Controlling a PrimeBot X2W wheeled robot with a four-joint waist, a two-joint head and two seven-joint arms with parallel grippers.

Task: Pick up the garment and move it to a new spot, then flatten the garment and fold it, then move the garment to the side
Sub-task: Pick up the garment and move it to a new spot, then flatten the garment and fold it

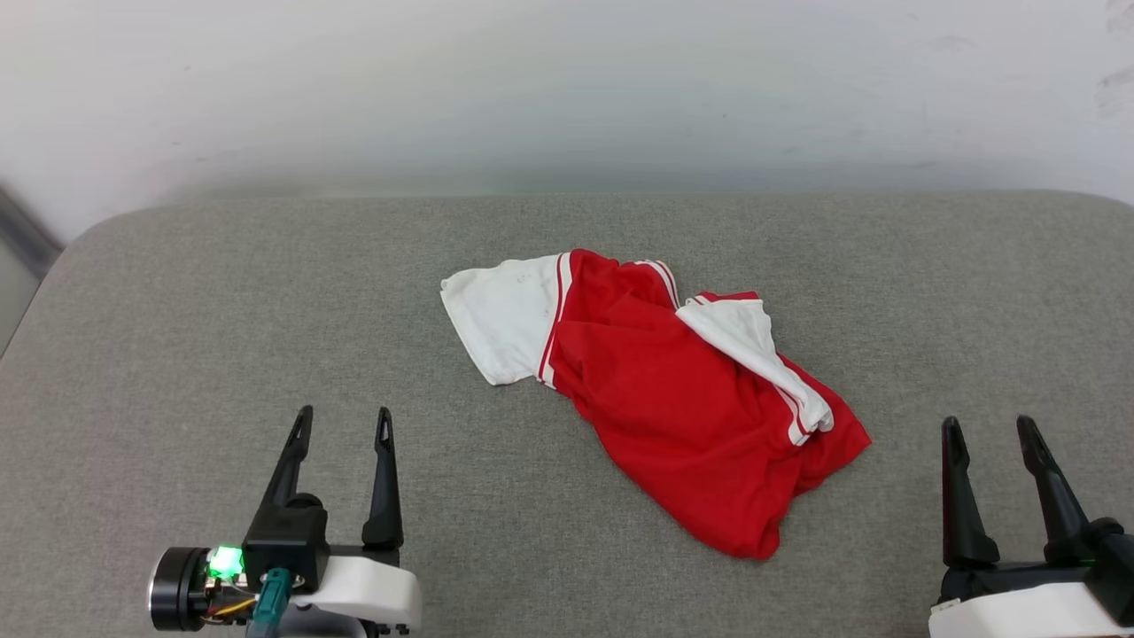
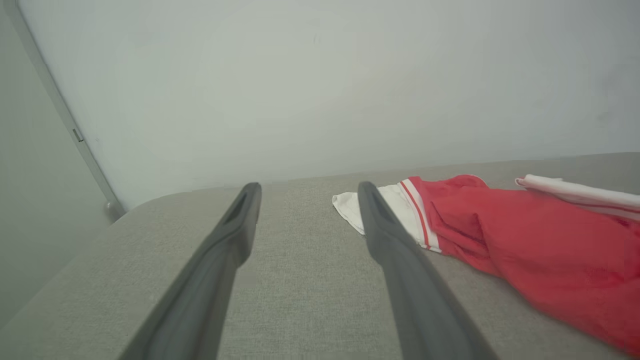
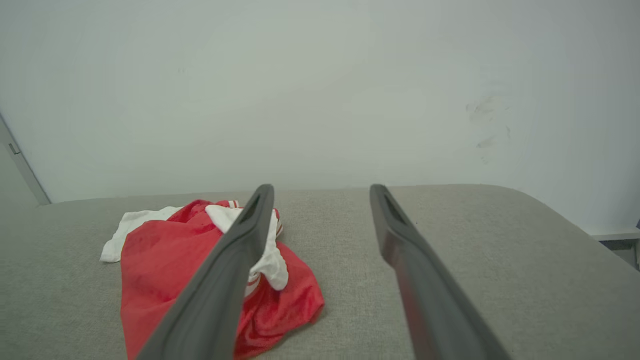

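The garment [image 1: 673, 416] lies crumpled on the cushion [image 1: 221, 337], with the left gripper [image 1: 345, 413] and right gripper [image 1: 988, 424] flanking it, spread and empty, seemingly poised for pickup.

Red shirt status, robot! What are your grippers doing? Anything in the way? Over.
Left gripper open, right gripper open, both empty, short of the cloth. Garment crumpled on the grey cushion. Nothing in the way.

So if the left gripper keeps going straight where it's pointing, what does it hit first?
Likely nothing: the open left gripper points along bare grey cushion toward the wall. The garment has its white sleeve just right of that line, and depth is unclear, so a graze is possible.
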